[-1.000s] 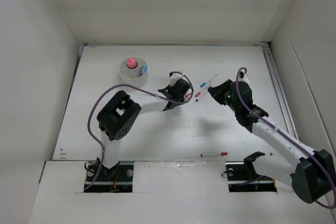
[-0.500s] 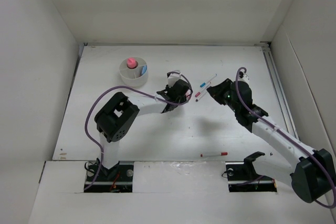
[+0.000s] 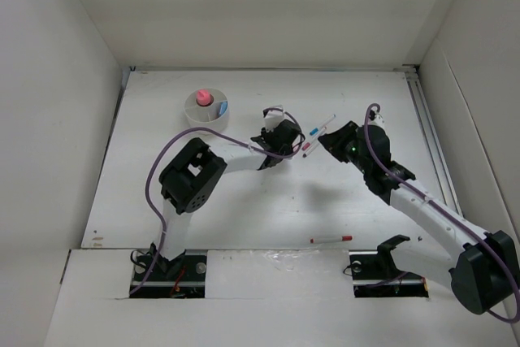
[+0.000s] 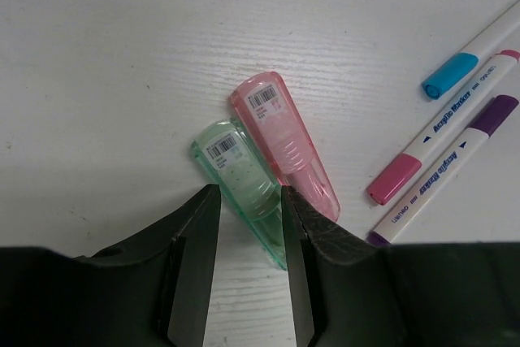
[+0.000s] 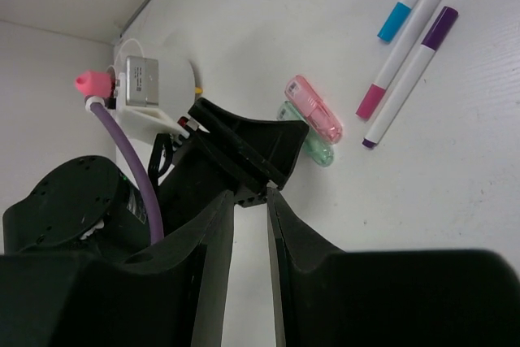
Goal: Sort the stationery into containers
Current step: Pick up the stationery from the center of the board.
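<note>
Divided white cup (image 3: 203, 126) at far left, holding pink-orange cylinder (image 3: 204, 97); left gripper (image 4: 248, 201), jaws apart astride green case (image 4: 240, 172), which touches pink case (image 4: 284, 140); capped pens (image 4: 443, 129) just beside; right gripper (image 5: 250, 197), jaws narrowly apart, empty.

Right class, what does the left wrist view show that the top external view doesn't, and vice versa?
Left wrist only: barcode labels on the green case and pink case, left fingers either side of the green one. Top external only: the round white cup, a pink cylinder in it, a red-capped pen. Both: the blue-capped marker and pink-capped marker.
</note>
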Robot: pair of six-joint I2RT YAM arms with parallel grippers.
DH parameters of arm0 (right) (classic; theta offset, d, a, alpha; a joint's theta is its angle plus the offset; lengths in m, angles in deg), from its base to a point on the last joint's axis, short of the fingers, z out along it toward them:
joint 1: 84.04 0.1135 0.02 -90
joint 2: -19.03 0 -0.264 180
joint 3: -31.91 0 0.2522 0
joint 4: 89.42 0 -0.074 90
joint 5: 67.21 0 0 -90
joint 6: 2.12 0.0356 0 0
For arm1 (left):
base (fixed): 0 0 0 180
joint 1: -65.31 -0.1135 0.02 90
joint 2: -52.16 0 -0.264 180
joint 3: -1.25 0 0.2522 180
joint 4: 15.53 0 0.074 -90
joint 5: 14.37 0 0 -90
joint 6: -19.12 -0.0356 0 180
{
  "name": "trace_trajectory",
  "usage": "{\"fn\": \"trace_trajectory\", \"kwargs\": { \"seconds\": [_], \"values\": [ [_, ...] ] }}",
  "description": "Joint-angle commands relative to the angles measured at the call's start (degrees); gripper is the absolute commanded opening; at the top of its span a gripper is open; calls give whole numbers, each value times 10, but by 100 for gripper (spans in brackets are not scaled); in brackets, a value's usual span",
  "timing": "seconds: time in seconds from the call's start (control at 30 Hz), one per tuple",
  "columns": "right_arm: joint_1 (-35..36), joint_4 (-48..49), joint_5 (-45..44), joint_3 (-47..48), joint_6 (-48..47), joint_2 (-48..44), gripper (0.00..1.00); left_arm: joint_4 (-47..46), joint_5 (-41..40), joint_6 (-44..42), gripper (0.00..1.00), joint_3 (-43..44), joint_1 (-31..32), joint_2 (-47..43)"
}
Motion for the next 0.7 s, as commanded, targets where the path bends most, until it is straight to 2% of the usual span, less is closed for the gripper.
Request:
{"fn": "trace_trajectory", "kwargs": {
  "seconds": [0.0,0.2,0.4,0.53,0.67],
  "values": [
    [3,9,9,28,-7,-3,29,28,-21,2,32,39,4,10],
    [3,9,9,28,-7,-3,30,59,-34,-24,30,39,4,22],
    [3,9,9,28,-7,-3,30,78,-60,-36,16,6,4,-6],
    [3,9,14,28,-7,2,30,68,-60,-60,16,-37,4,-41],
    [3,9,7,28,-7,2,30,62,-42,-79,24,-48,4,-66]
  ]
}}
